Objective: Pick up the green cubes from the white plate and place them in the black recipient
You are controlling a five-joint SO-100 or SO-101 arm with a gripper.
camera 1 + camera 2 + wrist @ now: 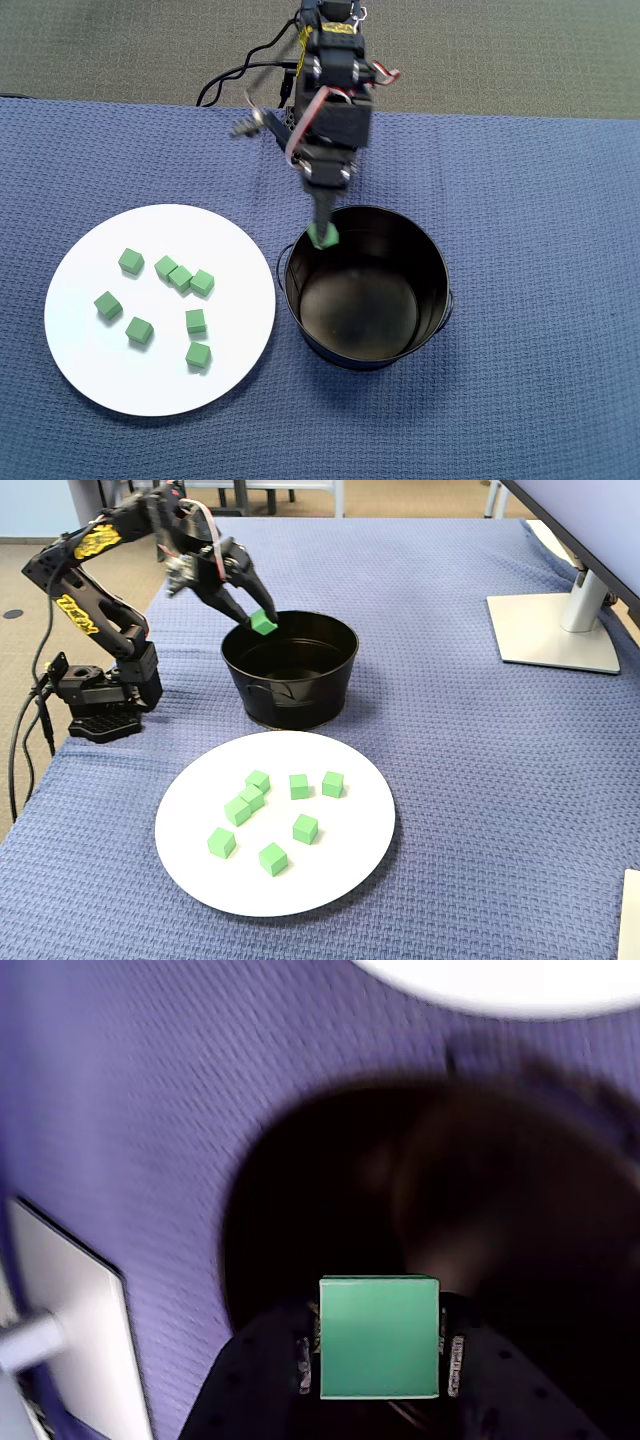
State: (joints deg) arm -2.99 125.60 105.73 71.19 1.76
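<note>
The hand [324, 236], closed on one green cube [324, 237], hovers above the near rim of the black recipient [420, 335]; released here, the cube could strike the rim and bounce onto the bench [540, 300] instead of dropping inside.

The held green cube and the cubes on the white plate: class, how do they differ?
The held green cube is clamped in the jaws above the black pot's rim; the eight plate cubes rest free on the white plate. It is single; they lie scattered. All look alike in colour and size.
</note>
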